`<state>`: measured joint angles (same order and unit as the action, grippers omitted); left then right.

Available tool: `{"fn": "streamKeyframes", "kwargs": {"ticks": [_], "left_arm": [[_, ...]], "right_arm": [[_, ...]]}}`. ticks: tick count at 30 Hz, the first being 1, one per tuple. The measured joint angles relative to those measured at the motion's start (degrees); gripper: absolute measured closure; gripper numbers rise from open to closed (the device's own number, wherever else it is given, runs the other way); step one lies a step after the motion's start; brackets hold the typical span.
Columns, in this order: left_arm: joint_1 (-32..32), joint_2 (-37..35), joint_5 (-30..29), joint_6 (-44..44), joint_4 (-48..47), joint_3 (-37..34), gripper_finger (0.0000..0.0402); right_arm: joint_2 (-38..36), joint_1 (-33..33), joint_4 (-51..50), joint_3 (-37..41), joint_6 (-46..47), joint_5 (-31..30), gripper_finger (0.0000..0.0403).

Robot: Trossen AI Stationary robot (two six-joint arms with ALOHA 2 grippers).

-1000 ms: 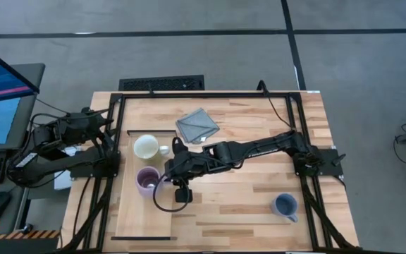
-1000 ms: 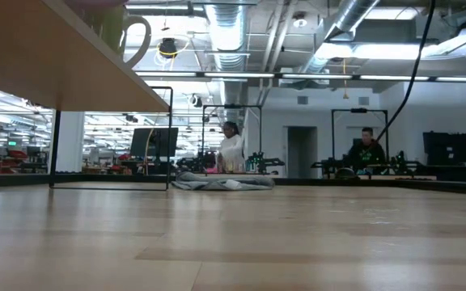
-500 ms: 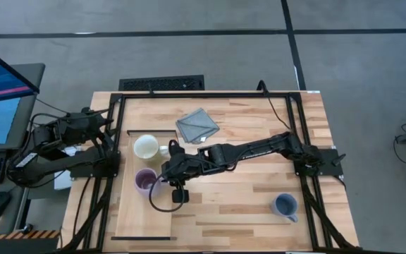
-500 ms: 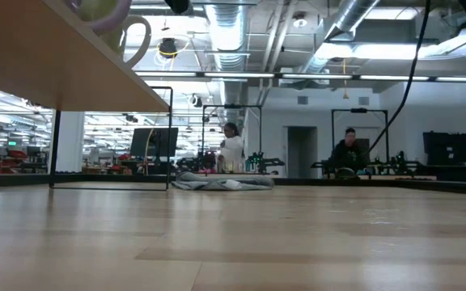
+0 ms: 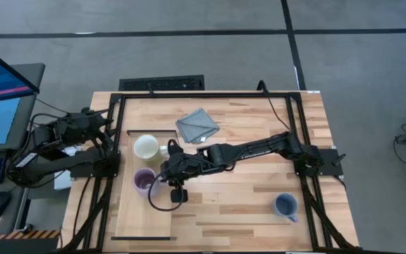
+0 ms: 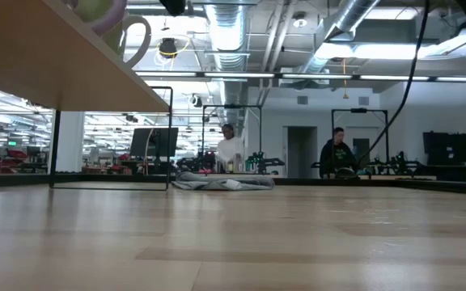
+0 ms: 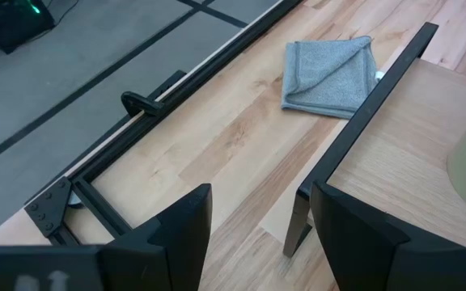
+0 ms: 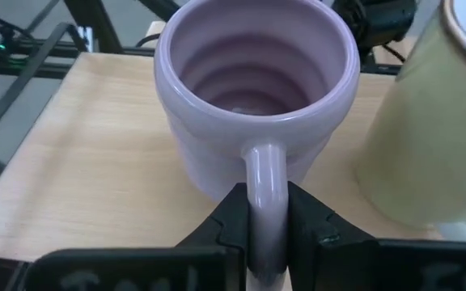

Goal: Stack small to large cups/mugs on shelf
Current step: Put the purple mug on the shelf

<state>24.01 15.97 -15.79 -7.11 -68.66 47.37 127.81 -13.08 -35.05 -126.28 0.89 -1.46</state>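
The purple mug (image 8: 253,97) sits upright on the shelf (image 5: 136,215), and my right pincer (image 8: 264,225) is clenched on its handle, one finger pressed to each side of it. From above I see the same mug (image 5: 144,181) just below the cream-white mug (image 5: 146,147) along the board, the two close together, though the right arm's wrist covers the handle and I cannot see the grip itself there. In the right wrist view the cream-white mug is cut off at the frame edge, so only part of its wall and rim shows. At tabletop height the shelf runs across the upper corner and hides most of both mugs; only a curve of purple and the cream handle (image 6: 140,40) peek above it. The grey-blue mug (image 5: 285,205) stands alone on the tabletop (image 5: 245,212), well apart from the shelf, near the right arm's base. The grey folded cloth (image 5: 197,125) lies near the far edge. My left pincer (image 7: 257,234) waits released beside the shelf's far left corner, its fingers apart and holding nothing. Two people show in the room beyond, too small to make out.
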Motion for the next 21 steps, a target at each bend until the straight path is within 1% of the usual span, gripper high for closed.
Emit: {"fn": "streamKeyframes", "kwargs": {"ticks": [3,8,17,21], "left_arm": [[0.02,0.0,0.0,0.0,0.0,0.0,0.0199],[0.02,0.0,0.0,0.0,-0.02,0.0,0.0199],[0.0,0.0,0.0,0.63,-0.04,0.0,0.0199],[0.02,0.0,0.0,0.72,-0.04,0.0,0.0199]], "right_arm": [[0.0,0.21,-0.04,0.0,0.13,1.66,0.0338],[0.0,0.48,0.77,0.0,0.14,1.58,0.0322],[0.0,0.48,0.98,0.0,0.27,1.56,0.0322],[0.0,0.48,0.98,0.0,1.92,1.56,0.0322]]}}
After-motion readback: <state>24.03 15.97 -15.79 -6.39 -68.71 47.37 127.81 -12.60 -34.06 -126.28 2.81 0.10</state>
